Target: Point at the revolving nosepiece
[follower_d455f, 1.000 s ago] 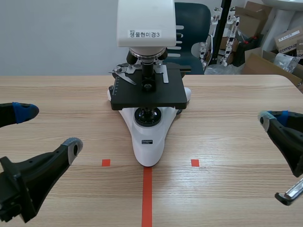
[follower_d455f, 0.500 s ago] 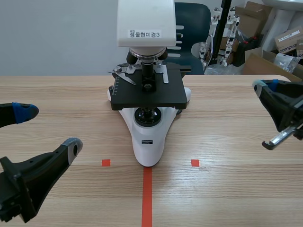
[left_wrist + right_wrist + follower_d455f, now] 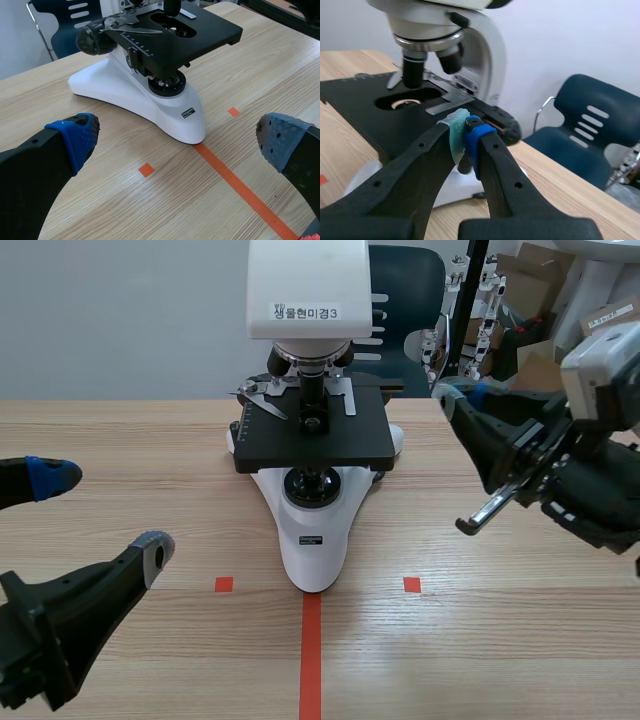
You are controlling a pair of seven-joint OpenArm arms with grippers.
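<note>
the microscope head (image 3: 308, 290) runs off the scene view's edge; the base label (image 3: 313, 539) is too small to read.

White microscope (image 3: 310, 530), black stage (image 3: 312, 445). The revolving nosepiece (image 3: 425, 40) was silver-grey, its objectives (image 3: 413, 70) black. Pale wood-grain table (image 3: 120, 440), orange-red tape marks (image 3: 311, 650). Black left gripper (image 3: 100, 510), dotted pads (image 3: 280, 142), one blue, one grey. Black right gripper (image 3: 465, 132), one pale green pad (image 3: 455, 135), one blue. Dark teal chair (image 3: 600, 125), pale slots.

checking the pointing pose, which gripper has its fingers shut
The right gripper: its pads press together, close to the microscope. The left gripper has its fingers wide apart.
</note>
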